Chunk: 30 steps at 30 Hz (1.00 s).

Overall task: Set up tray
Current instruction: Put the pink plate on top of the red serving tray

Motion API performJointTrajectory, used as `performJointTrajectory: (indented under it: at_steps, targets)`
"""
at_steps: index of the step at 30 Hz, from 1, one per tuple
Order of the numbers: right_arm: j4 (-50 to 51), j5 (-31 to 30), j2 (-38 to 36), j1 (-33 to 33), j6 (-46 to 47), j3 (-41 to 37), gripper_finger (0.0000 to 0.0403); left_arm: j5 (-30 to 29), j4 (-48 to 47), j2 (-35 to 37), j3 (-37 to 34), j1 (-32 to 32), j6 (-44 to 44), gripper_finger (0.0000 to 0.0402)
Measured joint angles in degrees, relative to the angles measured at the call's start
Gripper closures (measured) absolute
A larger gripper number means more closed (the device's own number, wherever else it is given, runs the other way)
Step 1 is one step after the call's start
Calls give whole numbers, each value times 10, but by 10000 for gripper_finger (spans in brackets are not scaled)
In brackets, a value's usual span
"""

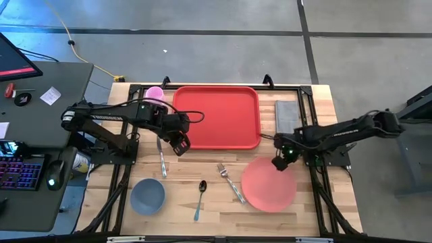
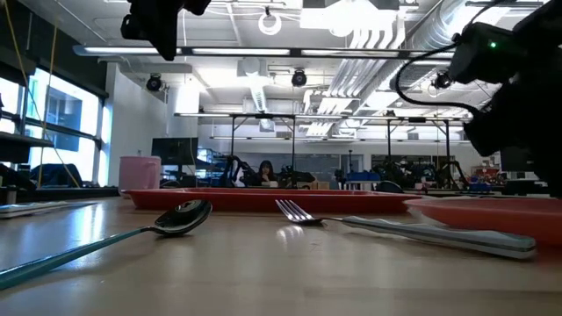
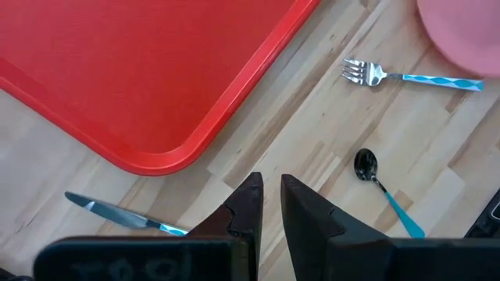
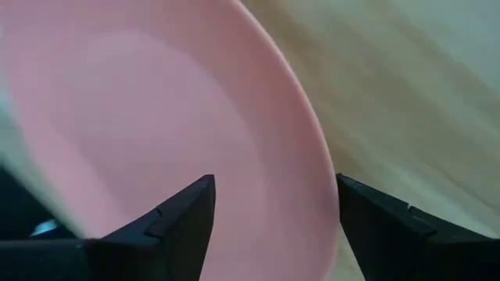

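Above the plate [image 1: 268,183] rim, the right gripper [image 1: 278,162] hovers, jaws apart: picking it up looks like the step in hand. Next: descend, clamp the rim, carry it to the empty tray [image 1: 216,116] at the table's far side. Left gripper [image 1: 181,144], jaws nearly together, waits by the tray's corner.

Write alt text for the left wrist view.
The left gripper, fingers nearly closed and empty, hovers over the wooden table just off a corner of the red tray. A knife, a spoon, a fork and the edge of a pink plate lie around it.
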<state>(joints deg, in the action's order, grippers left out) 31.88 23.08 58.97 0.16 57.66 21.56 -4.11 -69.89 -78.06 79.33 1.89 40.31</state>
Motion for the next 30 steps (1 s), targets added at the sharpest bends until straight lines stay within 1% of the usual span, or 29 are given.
performJointTrajectory:
  at_steps: [3, 6, 10, 12, 15, 17, 20, 23, 26, 28, 30]
  targets:
    - [-79, 25, 8, 0, 7, 0, 151, -1, 0, 0, 0, 0, -12, 316]
    - [-114, 28, 10, 0, 13, 0, 157, -1, 0, 0, 0, 0, -21, 316]
    - [-99, 29, 10, 0, 9, 0, 186, -1, 0, 0, 0, 0, -26, 316]
    - [-80, 39, 10, 4, 9, 0, 203, -1, 0, 0, 0, 0, -26, 316]
    - [-67, 72, 10, 25, 16, 0, 220, 4, 0, 0, 0, 0, -26, 316]
    - [-76, 79, 10, 49, 23, 0, 225, 7, -1, 0, 0, 0, -26, 316]
    - [-98, 59, 10, 85, 24, 0, 222, 8, -1, 0, 0, 0, -25, 316]
    - [-111, 29, 11, 95, 26, -8, 212, 8, -1, 0, 0, 0, -16, 316]
    - [-150, 34, 11, 95, 60, -45, 199, 9, -1, 0, 0, 0, -11, 316]
    - [-205, 50, 11, 95, 95, -77, 188, 14, -1, 0, 0, 0, -11, 316]
    - [-292, 62, 9, 95, 129, -104, 179, 21, -2, 0, 0, 0, -11, 316]
